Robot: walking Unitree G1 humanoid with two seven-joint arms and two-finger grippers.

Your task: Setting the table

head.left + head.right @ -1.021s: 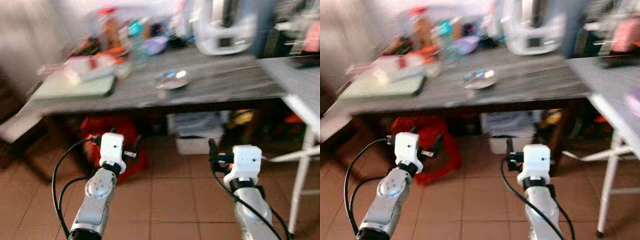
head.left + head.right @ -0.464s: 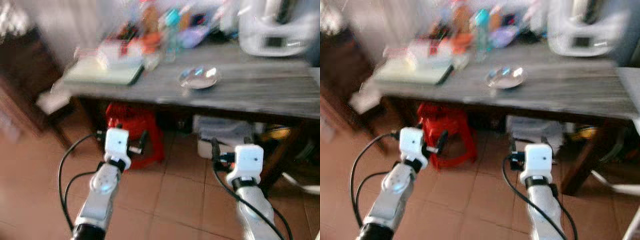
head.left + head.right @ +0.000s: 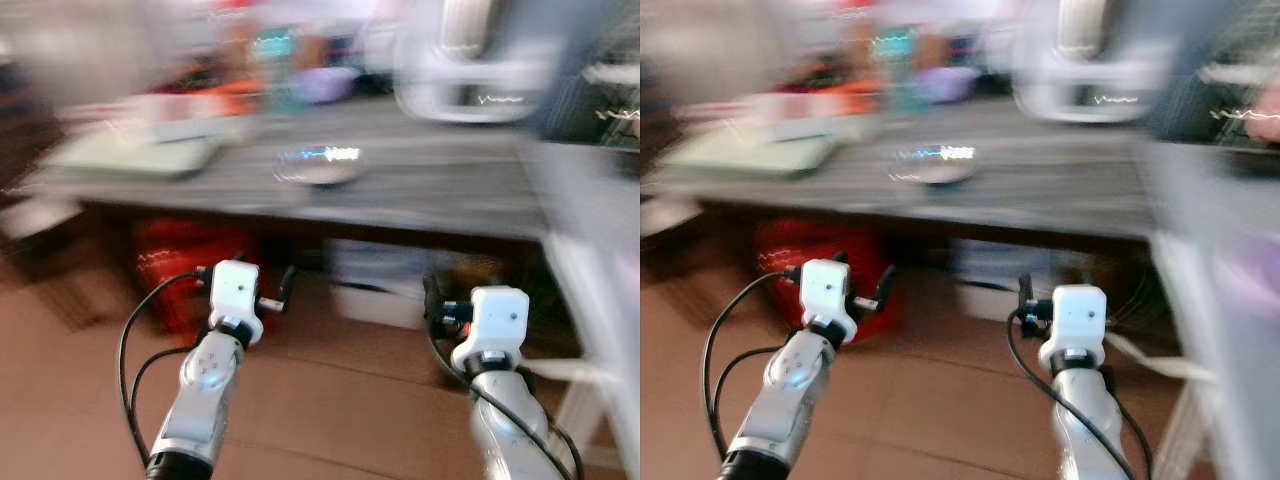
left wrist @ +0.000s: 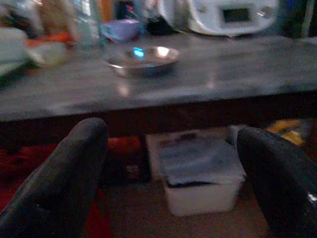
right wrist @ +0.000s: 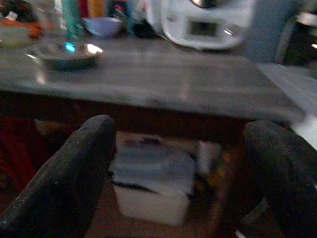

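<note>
Head views: heavy blur, frame swung right since half a second ago; camera turning, approach unfinished. Shallow round metal dish (image 3: 318, 165) mid grey wooden table (image 3: 440, 195), well apart from grippers.

Left wrist: left gripper (image 4: 173, 163) spread, empty.

Right wrist: right gripper (image 5: 181, 171) spread, empty.

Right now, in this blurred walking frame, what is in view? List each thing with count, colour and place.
Long wooden table: one, grey-brown, ahead of the robot.
Shallow metal bowl: one, silver, on the table near its middle.
Small purple bowl: one, at the table's back among blurred bottles.
White kitchen appliance: one, at the table's back.
White plastic box: one, on the floor under the table.
Red stool: one, under the table.
Left gripper: black fingers open, held low before the table.
Right gripper: black fingers open, likewise.
</note>
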